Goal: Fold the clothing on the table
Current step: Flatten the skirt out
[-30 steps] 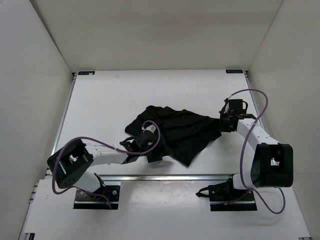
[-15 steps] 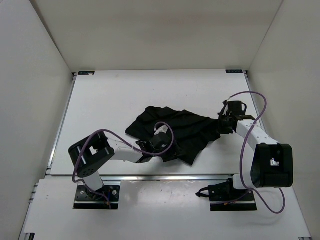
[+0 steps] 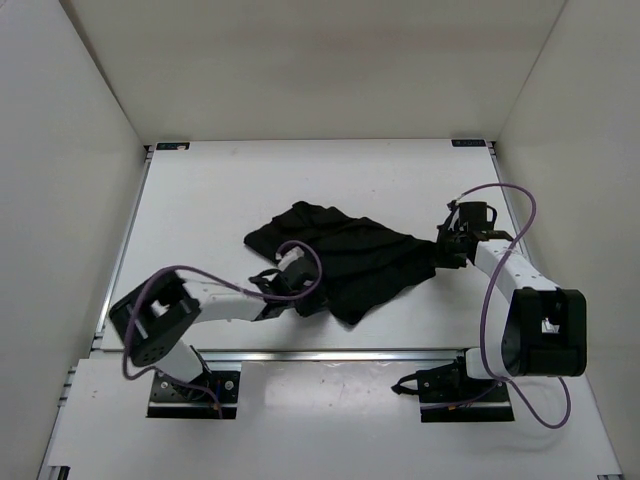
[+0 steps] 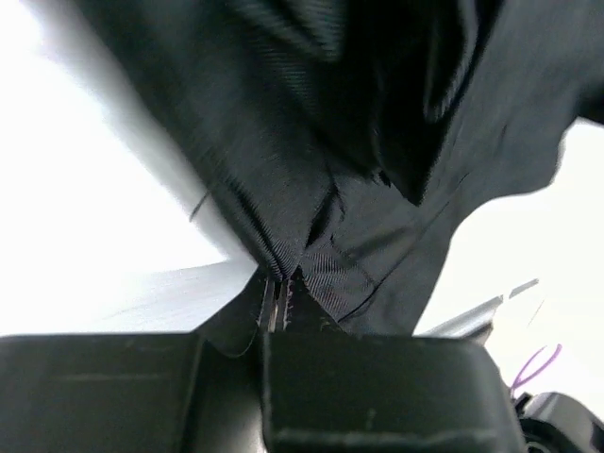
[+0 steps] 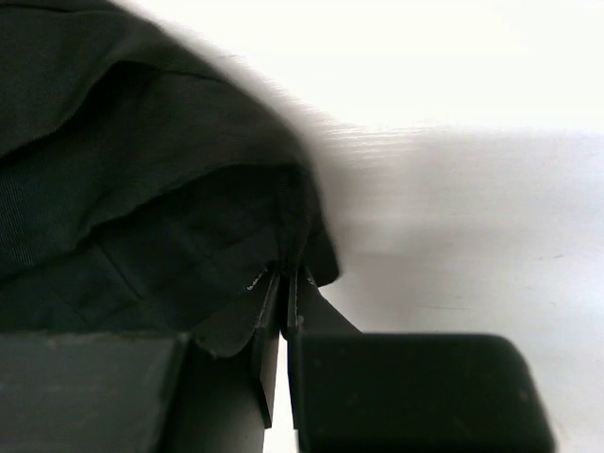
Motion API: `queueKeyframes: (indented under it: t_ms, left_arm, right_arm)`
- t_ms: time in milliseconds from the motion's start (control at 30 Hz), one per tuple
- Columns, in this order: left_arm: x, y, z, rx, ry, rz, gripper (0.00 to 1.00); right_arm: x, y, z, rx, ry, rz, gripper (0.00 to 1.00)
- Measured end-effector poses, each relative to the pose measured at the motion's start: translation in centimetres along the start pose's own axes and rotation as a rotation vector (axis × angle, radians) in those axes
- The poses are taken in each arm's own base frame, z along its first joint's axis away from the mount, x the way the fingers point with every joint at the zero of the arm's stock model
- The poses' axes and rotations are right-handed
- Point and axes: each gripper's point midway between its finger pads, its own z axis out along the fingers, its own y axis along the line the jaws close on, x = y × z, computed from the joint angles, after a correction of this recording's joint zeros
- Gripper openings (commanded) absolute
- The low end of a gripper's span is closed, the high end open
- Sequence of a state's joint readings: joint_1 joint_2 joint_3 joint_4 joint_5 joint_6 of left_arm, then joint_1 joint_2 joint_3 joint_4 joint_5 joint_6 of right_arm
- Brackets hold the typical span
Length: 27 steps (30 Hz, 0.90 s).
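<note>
The clothing (image 3: 365,255), a black ribbed garment, lies crumpled across the middle of the white table (image 3: 220,195). My left gripper (image 3: 312,298) sits at the garment's near-left edge. In the left wrist view, the left gripper (image 4: 281,281) is shut, with a bunched fold of the clothing (image 4: 377,142) pinched between its tips. My right gripper (image 3: 440,252) is at the garment's right corner. The right wrist view shows the right gripper (image 5: 288,276) shut on a hem of the clothing (image 5: 142,189), which rises from its tips.
A silver rail (image 3: 330,352) runs along the table's near edge, between the arm bases. Dark brackets (image 3: 172,146) (image 3: 468,143) mark the far corners. White enclosure walls (image 3: 70,150) close in left, right and back. Purple cables (image 3: 505,230) loop over both arms.
My left gripper has gone from open to shut on the near-left edge of the clothing. That arm swung right, then drew back left, pulling the garment's near hem in. The right gripper kept its grip.
</note>
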State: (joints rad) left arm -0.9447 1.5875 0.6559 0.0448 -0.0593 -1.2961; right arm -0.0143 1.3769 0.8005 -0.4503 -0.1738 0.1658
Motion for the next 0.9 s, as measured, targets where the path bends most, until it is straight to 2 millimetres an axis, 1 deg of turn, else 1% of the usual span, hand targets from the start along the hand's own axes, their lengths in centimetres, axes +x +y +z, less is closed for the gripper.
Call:
queueKeyframes:
  t_ms: [33,100,133,167,200,233,267,300,333,367,400,433,467,500,533,567,633,700,733,833,867,900]
  left_arm:
    - [-1.0,0.8,-0.7,-0.016,-0.019,-0.010,0.00]
    - [-4.0,2.2,-2.8,-0.040,-0.083,-0.040,0.00]
    - [-5.7,2.8,-3.9,-0.043,-0.121,-0.053,0.03]
    - [-7.7,3.1,-5.2,-0.037,-0.168,-0.065,0.14]
    - [-9.3,3.4,-6.3,-0.030,-0.208,-0.074,0.21]
    - [-10.9,3.8,-7.3,-0.023,-0.249,-0.086,0.25]
    - [-12.4,4.3,-8.2,-0.021,-0.284,-0.096,0.31]
    - [-13.4,4.8,-8.8,-0.029,-0.310,-0.097,0.34]
    - [-13.8,5.3,-9.1,-0.043,-0.320,-0.096,0.40]
    - [-13.8,5.9,-9.2,-0.064,-0.316,-0.086,0.45]
    - [-13.3,6.5,-9.0,-0.087,-0.298,-0.074,0.59]
    - [-12.6,6.9,-8.8,-0.106,-0.274,-0.061,0.69]
    - [-11.9,7.1,-8.6,-0.118,-0.250,-0.052,0.73]
    - [-11.2,7.3,-8.5,-0.121,-0.232,-0.048,0.83]
    - [-10.3,7.6,-8.3,-0.124,-0.213,-0.049,0.90]
    - [-9.5,7.9,-8.2,-0.126,-0.196,-0.049,0.98]
    - [-8.1,8.8,-8.0,-0.133,-0.168,-0.061,0.99]
    - [-7.1,9.6,-7.9,-0.146,-0.150,-0.074,0.99]
    - [-6.9,9.6,-7.9,-0.142,-0.149,-0.078,0.99]
    - [-6.9,9.3,-7.8,-0.127,-0.157,-0.082,0.93]
    - [-6.9,9.3,-7.7,-0.125,-0.160,-0.085,0.90]
    - [-6.9,9.4,-7.5,-0.124,-0.162,-0.090,0.86]
  right_arm:
    - [0.0,0.2,-0.1,-0.013,0.001,0.003,0.00]
    - [0.2,0.9,-0.2,-0.050,0.008,0.013,0.00]
    - [0.2,1.4,-0.4,-0.075,0.011,0.018,0.00]
    - [0.2,2.1,-0.5,-0.103,0.011,0.020,0.00]
    - [0.3,3.0,-0.7,-0.135,0.012,0.020,0.00]
    - [0.4,4.0,-0.8,-0.165,0.012,0.011,0.00]
    - [0.5,5.0,-1.0,-0.197,0.010,-0.002,0.00]
    - [0.6,6.0,-1.1,-0.226,0.007,-0.011,0.00]
    - [0.7,6.8,-1.2,-0.256,0.008,-0.020,0.00]
    - [1.1,7.7,-1.3,-0.287,0.014,-0.026,0.00]
    - [1.5,8.4,-1.3,-0.311,0.025,-0.029,0.00]
    - [1.9,8.7,-1.3,-0.322,0.036,-0.026,0.00]
    - [2.4,9.1,-1.3,-0.332,0.048,-0.023,0.00]
    - [2.8,9.4,-1.2,-0.340,0.058,-0.024,0.00]
    - [3.1,9.5,-1.1,-0.346,0.066,-0.023,0.00]
    - [3.4,9.6,-1.1,-0.351,0.073,-0.018,0.00]
    - [4.1,9.7,-1.0,-0.358,0.086,-0.010,0.00]
    - [4.8,9.6,-0.9,-0.360,0.097,-0.003,0.00]
    - [5.0,9.5,-0.9,-0.358,0.104,0.001,0.00]
    - [5.4,9.4,-0.8,-0.358,0.112,0.003,0.00]
    - [5.4,9.5,-0.8,-0.358,0.111,0.003,0.00]
    - [5.4,9.5,-0.8,-0.359,0.111,0.004,0.00]
